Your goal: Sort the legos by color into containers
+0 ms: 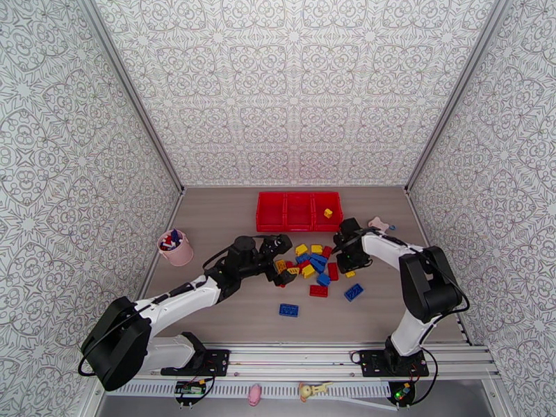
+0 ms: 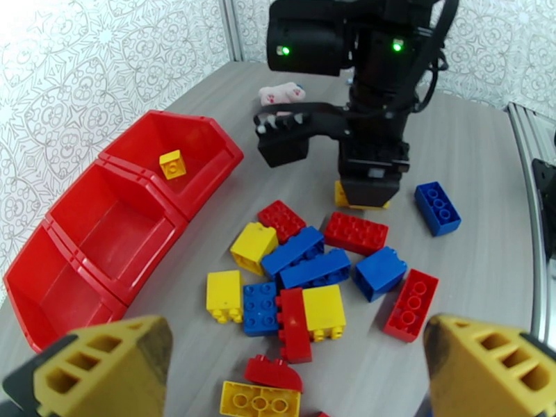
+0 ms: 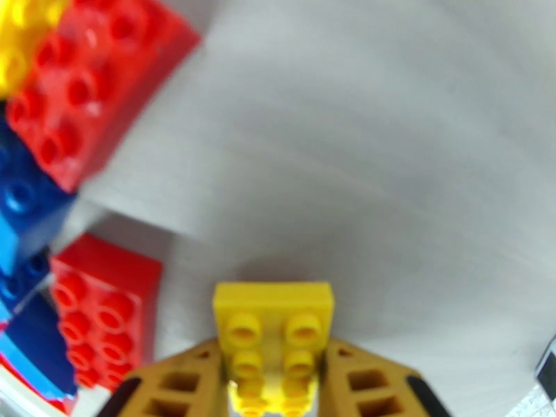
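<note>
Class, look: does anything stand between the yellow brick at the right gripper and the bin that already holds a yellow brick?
Nothing visible does. The right gripper clasps the yellow brick; only bare table lies between it and the end bin, whose wall it must clear.

The top view is bright, even and sharp, with only soft shadows on the table (image 1: 208, 224). In the left wrist view glare washes out the wall (image 2: 55, 50) at upper left, and the bins (image 2: 118, 231) bend near the left edge. The right wrist view is blurred, most at the left, less on the yellow brick (image 3: 272, 307).
</note>
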Robot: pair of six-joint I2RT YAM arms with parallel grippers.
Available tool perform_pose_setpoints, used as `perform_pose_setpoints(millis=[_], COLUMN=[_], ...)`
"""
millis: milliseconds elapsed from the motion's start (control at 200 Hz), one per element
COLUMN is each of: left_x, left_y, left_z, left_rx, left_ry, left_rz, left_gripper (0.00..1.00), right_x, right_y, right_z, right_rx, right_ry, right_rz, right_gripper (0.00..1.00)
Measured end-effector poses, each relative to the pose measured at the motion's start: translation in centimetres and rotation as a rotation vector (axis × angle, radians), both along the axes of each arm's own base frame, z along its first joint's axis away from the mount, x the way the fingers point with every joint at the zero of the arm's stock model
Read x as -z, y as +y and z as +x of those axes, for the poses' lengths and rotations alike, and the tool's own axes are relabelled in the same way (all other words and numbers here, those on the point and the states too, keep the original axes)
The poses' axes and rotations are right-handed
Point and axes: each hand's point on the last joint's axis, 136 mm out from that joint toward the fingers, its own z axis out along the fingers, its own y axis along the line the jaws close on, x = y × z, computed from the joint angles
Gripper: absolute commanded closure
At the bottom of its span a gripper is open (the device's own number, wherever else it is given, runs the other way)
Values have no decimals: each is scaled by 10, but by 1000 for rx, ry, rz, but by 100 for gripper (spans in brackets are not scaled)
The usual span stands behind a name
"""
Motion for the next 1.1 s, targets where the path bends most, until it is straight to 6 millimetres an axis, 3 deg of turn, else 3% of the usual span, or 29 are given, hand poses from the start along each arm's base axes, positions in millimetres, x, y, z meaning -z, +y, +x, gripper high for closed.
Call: perform_pose_setpoints(millis=[190, 400, 490, 625, 830, 940, 1100], left_x=[1, 0, -1, -3, -1, -1, 0], left_y=[-2, -3, -3, -4, -4, -4, -3], left_z=[-4, -6, -6, -7, -8, -8, -6], left_rx=[24, 36, 39, 47, 51, 54, 38], left_ry=[18, 20, 20, 20, 23, 16, 16], left_rz=[2, 2, 1, -3, 1, 6, 14], left_gripper=[0, 0, 0, 0, 0, 0, 1], right_x=[-39, -93, -107, -108, -87, -81, -88], right_y=[17, 36, 41, 44, 44, 46, 47], right_z=[44, 109, 140, 181, 224, 236, 240], right_rx=[36, 82, 105, 141, 181, 189, 195], right_ry=[-178, -420, -502, -572, -593, -596, -610], right_rz=[88, 187, 216, 232, 240, 244, 256], right_gripper=[74, 75, 75, 75, 73, 61, 44])
